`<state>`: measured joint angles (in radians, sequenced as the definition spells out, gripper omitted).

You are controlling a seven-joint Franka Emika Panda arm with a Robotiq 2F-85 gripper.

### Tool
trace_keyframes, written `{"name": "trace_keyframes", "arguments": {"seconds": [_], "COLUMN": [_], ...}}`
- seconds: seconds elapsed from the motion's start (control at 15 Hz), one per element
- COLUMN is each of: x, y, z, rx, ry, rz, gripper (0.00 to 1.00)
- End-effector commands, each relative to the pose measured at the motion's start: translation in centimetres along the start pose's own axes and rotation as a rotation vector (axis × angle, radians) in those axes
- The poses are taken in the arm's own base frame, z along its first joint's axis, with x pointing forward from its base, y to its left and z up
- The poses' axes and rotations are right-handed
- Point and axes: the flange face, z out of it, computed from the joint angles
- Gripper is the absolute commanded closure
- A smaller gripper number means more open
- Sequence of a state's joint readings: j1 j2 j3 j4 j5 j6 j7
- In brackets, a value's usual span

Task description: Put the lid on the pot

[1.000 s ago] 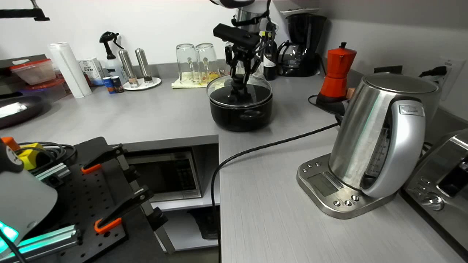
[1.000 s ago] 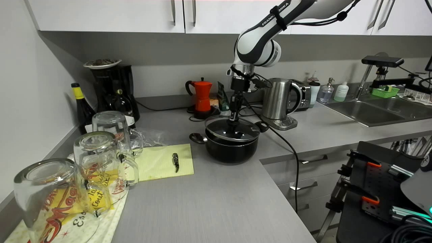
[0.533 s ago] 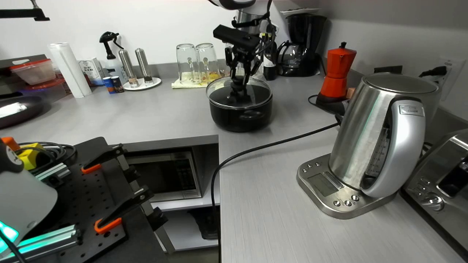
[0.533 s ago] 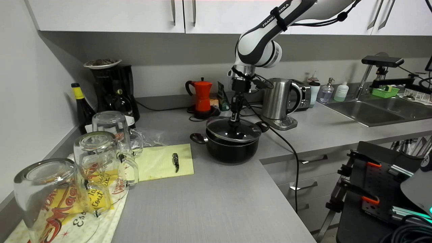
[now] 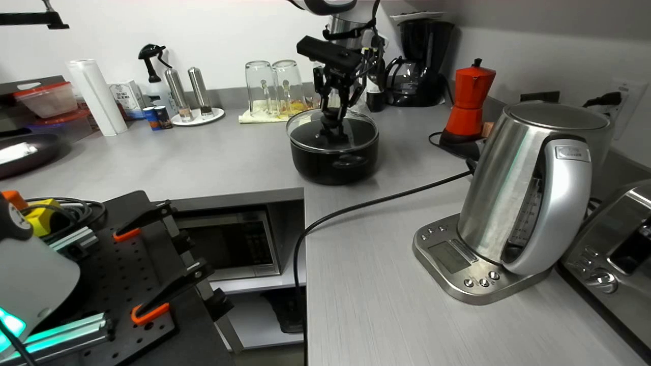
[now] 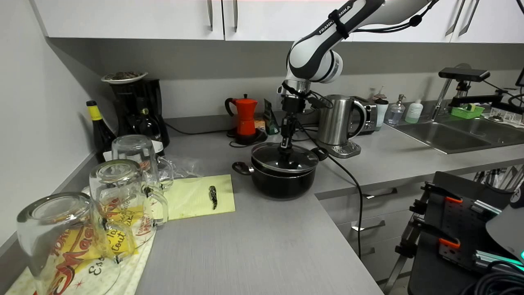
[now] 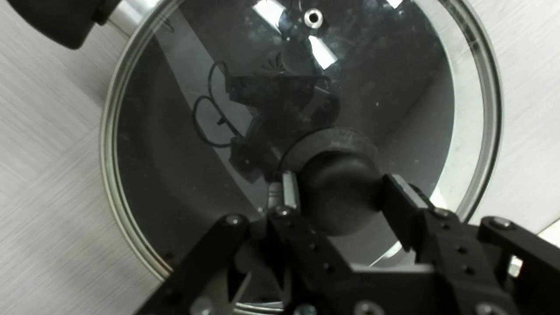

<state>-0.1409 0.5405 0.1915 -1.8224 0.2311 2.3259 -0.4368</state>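
The lid (image 5: 311,136), clear glass with a metal rim, rests on or just above the black pot (image 5: 325,170). In an exterior view it sits a little off-centre, overhanging the pot's left side. In an exterior view a narrow gap shows between the lid (image 6: 303,159) and the front rim of the pot (image 6: 282,187). My gripper (image 5: 333,118) points down and is shut on the lid's black knob. In the wrist view both fingers of the gripper (image 7: 343,192) press the knob's sides, and the pot's dark inside shows through the lid.
A black cable (image 6: 348,174) runs across the counter beside the pot. The steel kettle (image 5: 524,188) and the red moka pot (image 6: 245,116) stand nearby. Glass mugs (image 6: 118,192) and a yellow cloth (image 6: 192,200) lie to one side. The counter edge (image 5: 244,198) is close to the pot.
The gripper and lid have shifted slightly, rightward and down in an exterior view. The pot has slid a little the same way with them. The grip on the knob is unchanged.
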Motion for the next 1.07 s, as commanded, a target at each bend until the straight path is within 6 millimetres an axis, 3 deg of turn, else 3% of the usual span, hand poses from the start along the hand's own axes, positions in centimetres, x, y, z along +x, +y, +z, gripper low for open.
{"name": "trace_keyframes", "arguments": {"seconds": [0.0, 0.67, 1.0], "x": [-0.3, 0.2, 0.5], "y": [-0.2, -0.7, -1.2], "z": [-0.9, 0.7, 0.5], "rx": [0.004, -0.04, -0.074], "ry": [0.017, -0.048, -0.054], "rz": [-0.013, -0.036, -0.06], "gripper": [0.74, 0.74, 0.74]}}
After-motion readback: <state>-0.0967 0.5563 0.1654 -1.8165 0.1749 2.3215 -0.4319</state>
